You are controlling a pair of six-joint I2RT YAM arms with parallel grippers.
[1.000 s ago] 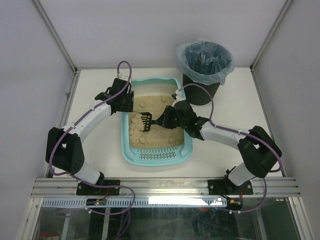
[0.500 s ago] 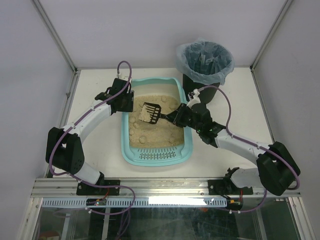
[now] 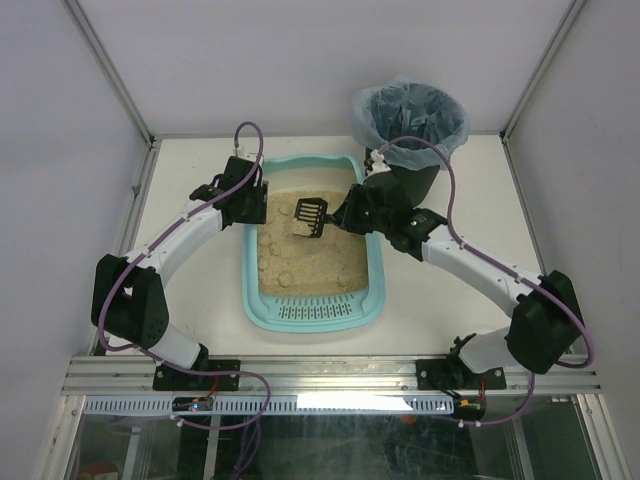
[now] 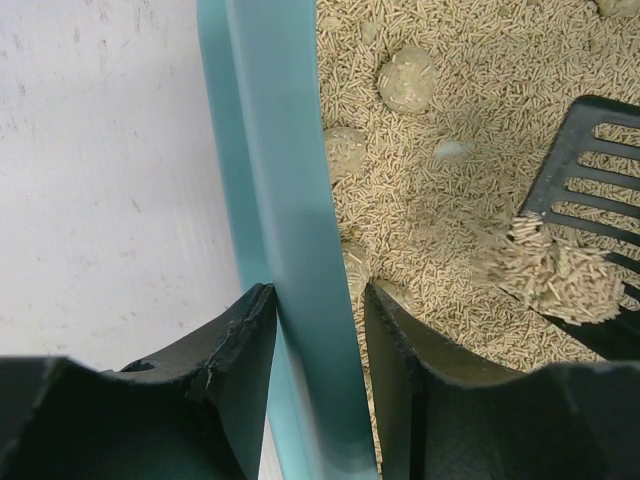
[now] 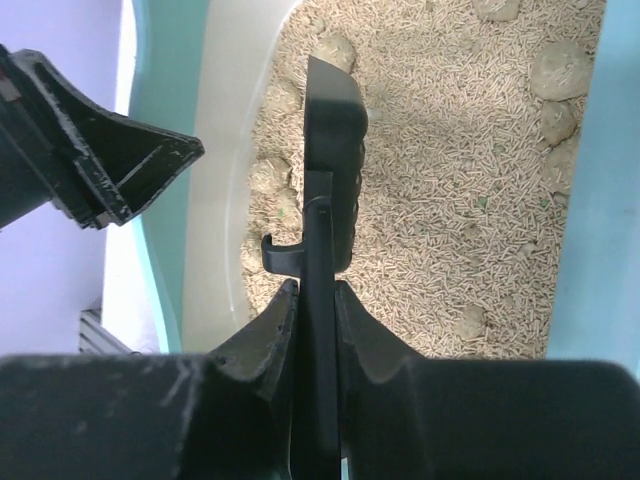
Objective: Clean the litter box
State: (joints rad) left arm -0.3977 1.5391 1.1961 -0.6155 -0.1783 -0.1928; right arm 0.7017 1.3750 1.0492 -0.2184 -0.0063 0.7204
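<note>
The light teal litter box (image 3: 312, 312) lies mid-table, filled with beige litter (image 3: 310, 265) and several clumps. My left gripper (image 3: 251, 206) is part open around its left rim; in the left wrist view the jaws (image 4: 318, 300) straddle the teal rim (image 4: 285, 180). My right gripper (image 3: 345, 218) is shut on the handle of the small black slotted scoop (image 3: 311, 217) and holds it above the litter at the box's far end. The scoop (image 4: 590, 160) carries some loose litter. The right wrist view shows the scoop (image 5: 335, 150) edge-on in my gripper (image 5: 318, 295).
The black round bin (image 3: 410, 125) with a bluish bag liner stands at the back right, just beyond my right wrist. White enclosure walls and posts bound the table. My left gripper's finger (image 5: 110, 165) shows in the right wrist view beside the teal rim (image 5: 165, 120).
My right gripper has lifted the scoop out of the litter and carried it toward the box's far right side, nearer the bin. The left arm has not moved.
</note>
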